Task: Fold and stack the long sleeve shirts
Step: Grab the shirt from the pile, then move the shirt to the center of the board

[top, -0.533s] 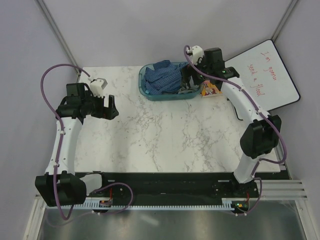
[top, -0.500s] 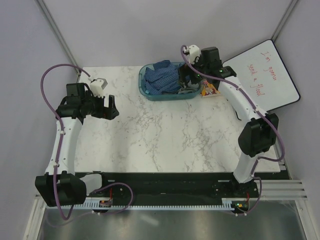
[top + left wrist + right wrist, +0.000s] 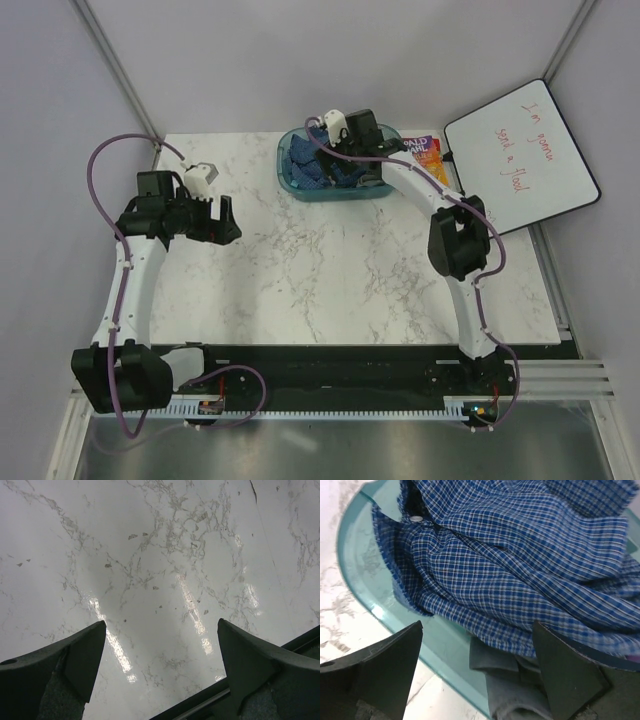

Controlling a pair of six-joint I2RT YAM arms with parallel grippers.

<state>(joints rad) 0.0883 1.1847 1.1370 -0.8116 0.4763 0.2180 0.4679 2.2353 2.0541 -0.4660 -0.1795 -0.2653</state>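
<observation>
The long sleeve shirts (image 3: pixel 305 165) lie crumpled in a teal basket (image 3: pixel 330 196) at the back of the marble table. In the right wrist view the blue checked cloth (image 3: pixel 520 545) with a white button fills the basket (image 3: pixel 365 580), and grey cloth (image 3: pixel 510 685) lies under it. My right gripper (image 3: pixel 338 165) (image 3: pixel 477 625) hangs open just above the shirts, nothing between its fingers. My left gripper (image 3: pixel 226 220) (image 3: pixel 161 622) is open over bare marble at the left, far from the basket.
A whiteboard (image 3: pixel 520 155) with red writing leans at the back right. A colourful book (image 3: pixel 427 155) lies between it and the basket. A black rail (image 3: pixel 340 365) runs along the table's near edge.
My right arm has swung left, from the basket's right end to above its middle, uncovering the book. The left gripper has shifted slightly.
</observation>
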